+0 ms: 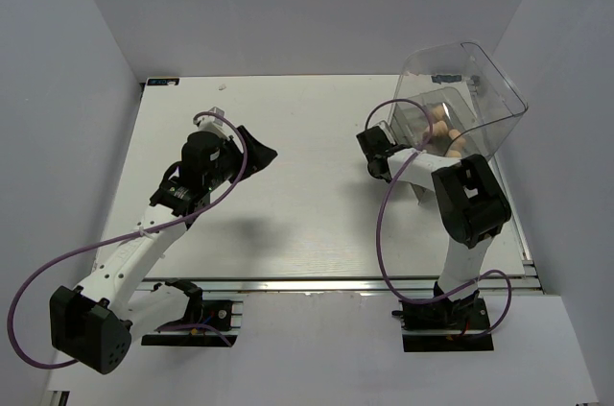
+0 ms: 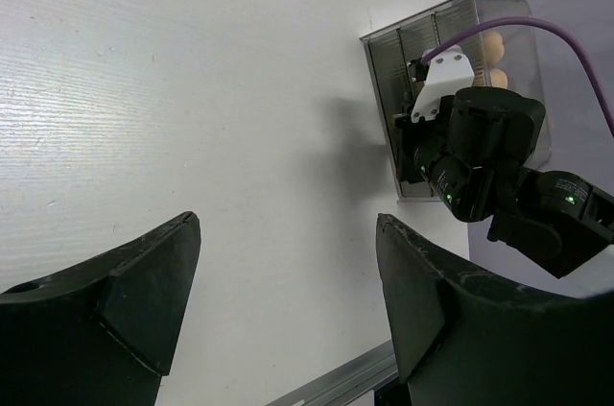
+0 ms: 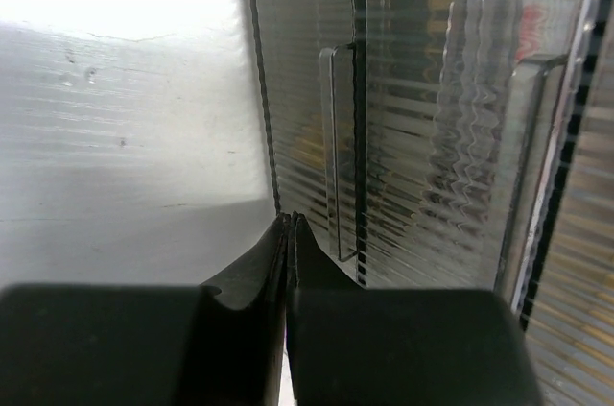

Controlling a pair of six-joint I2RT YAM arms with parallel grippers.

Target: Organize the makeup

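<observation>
My left gripper [image 1: 257,152] hangs released over the white bench [image 1: 317,233] at about 10 o'clock from its centre, its two black fingers [image 2: 144,281] spread wide in the left wrist view with only bare bench surface between them. My right gripper [image 1: 372,158] is clenched on nothing. In the right wrist view its fingers [image 3: 259,276] press together, tips [image 3: 291,226] at the foot of the ribbed front of the clear drawer box [image 3: 432,137], just beside a thin clear handle [image 3: 341,152]. Seen from above, the clear drawer box [image 1: 470,89] stands at the bench's 2 o'clock corner, with my right gripper near its 8 o'clock side. Peach sponges [image 1: 443,130] lie inside the box, clustered together behind its clear wall, and two of them [image 2: 492,46] show through the box in the left wrist view. Which compartment holds them I cannot tell. Colours behind the ribbed plastic are too blurred to name.
</observation>
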